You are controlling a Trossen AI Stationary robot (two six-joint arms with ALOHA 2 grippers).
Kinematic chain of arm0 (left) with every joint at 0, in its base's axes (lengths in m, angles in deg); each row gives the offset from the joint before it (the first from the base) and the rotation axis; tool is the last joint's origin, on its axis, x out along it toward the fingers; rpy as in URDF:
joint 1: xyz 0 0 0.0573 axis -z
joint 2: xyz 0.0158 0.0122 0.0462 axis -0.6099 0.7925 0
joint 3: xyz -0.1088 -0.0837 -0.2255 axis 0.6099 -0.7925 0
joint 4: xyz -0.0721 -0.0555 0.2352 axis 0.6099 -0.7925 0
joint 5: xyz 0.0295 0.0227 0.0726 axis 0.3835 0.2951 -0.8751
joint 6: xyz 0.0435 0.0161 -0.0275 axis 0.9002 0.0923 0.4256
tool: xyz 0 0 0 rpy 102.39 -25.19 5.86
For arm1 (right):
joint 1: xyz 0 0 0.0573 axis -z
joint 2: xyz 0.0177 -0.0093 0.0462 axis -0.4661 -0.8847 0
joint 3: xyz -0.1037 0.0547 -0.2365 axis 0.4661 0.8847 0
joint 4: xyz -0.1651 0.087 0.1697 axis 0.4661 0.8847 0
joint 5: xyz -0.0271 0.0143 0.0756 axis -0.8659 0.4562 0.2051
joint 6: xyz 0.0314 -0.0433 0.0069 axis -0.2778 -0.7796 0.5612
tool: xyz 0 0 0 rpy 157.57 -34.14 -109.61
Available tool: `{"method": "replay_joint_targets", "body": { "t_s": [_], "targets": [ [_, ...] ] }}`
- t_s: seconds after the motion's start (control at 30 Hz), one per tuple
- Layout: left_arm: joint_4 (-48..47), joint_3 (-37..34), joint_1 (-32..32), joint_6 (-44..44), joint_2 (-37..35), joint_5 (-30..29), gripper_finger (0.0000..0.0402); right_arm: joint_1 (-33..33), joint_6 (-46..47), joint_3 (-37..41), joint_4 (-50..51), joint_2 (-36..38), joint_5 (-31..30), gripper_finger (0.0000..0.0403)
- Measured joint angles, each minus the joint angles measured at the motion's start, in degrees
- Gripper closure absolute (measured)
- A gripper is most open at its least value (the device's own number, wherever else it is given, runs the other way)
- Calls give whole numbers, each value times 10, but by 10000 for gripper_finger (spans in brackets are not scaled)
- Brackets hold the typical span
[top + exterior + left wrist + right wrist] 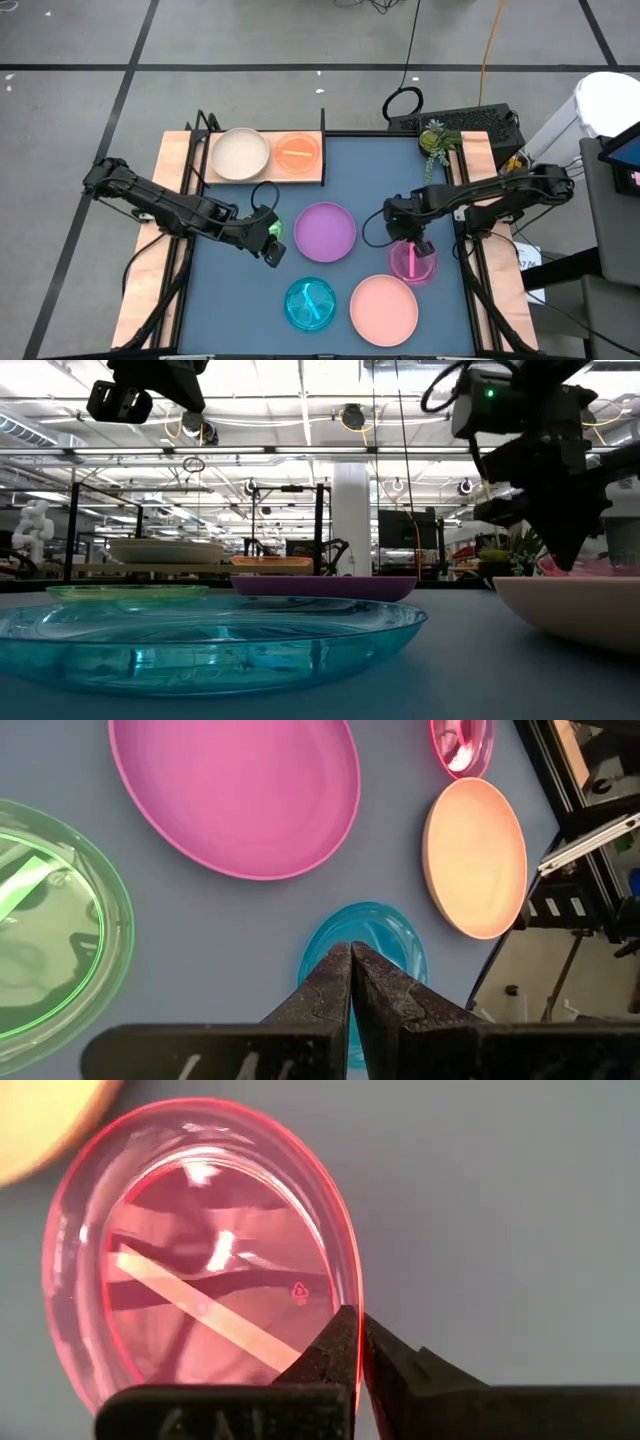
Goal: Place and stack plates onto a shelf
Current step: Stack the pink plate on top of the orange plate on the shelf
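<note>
From above, the wooden shelf (262,178) lies at 11 o'clock on the dark blue table (370,165). On it sit a cream plate (240,154) and, just beside it, a small orange plate (297,152). The purple plate (324,231) is at the centre of the table. My left gripper (273,247) hangs at its 9 o'clock side, over the small green plate (275,228), of which only an edge shows. My right gripper (416,248) is at 3 o'clock of the purple plate, on the upper rim of the small magenta plate (413,263). The teal plate (311,304) is at 6 o'clock and the salmon pink plate (384,309) just beside it at 5 o'clock.

From table height, the teal plate (205,643) fills the foreground. Behind it are the green plate (127,592) and the purple plate (324,587), and further back the shelf (190,567) with its two plates. The right arm comes down at the far right, behind the salmon plate (570,610).

In the left wrist view, my fingers (330,990) are pressed together and hold nothing. Beyond them lie the teal plate (395,942), the green plate (50,935), the purple plate (235,790), the salmon plate (475,855) and a part of the magenta one (461,744).

In the right wrist view, my fingers (335,1350) are closed on the rim of the magenta plate (200,1300), one inside and one outside. A pale stripe (205,1312) crosses the bottom of this plate.
</note>
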Motion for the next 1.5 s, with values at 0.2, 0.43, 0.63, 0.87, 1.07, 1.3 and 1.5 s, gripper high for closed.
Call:
{"method": "replay_joint_targets", "body": {
  "t_s": [0.2, 0.43, 0.63, 0.87, 1.07, 1.3, 1.5],
  "targets": [
    [0, 0, 0, 3, 0, 0, 385, 1, 50, -10, 3, 36, -28, 403],
    [0, 0, 0, 3, 0, -5, 385, 1, 110, -19, 20, 86, -45, 403],
    [0, 0, 0, 4, 0, -22, 385, 1, 167, -19, 40, 130, -75, 403],
    [0, 0, -1, 4, 0, -40, 385, 1, 246, -19, 39, 178, -89, 403],
    [1, 0, -2, 4, 0, -54, 385, 1, 332, -19, 30, 222, -105, 403],
    [27, 0, -3, 4, 0, -87, 385, 1, 413, -19, 28, 270, -176, 403],
    [87, 0, -17, 13, 0, -127, 385, 1, 500, -19, -17, 294, -194, 403]
  ]
}}
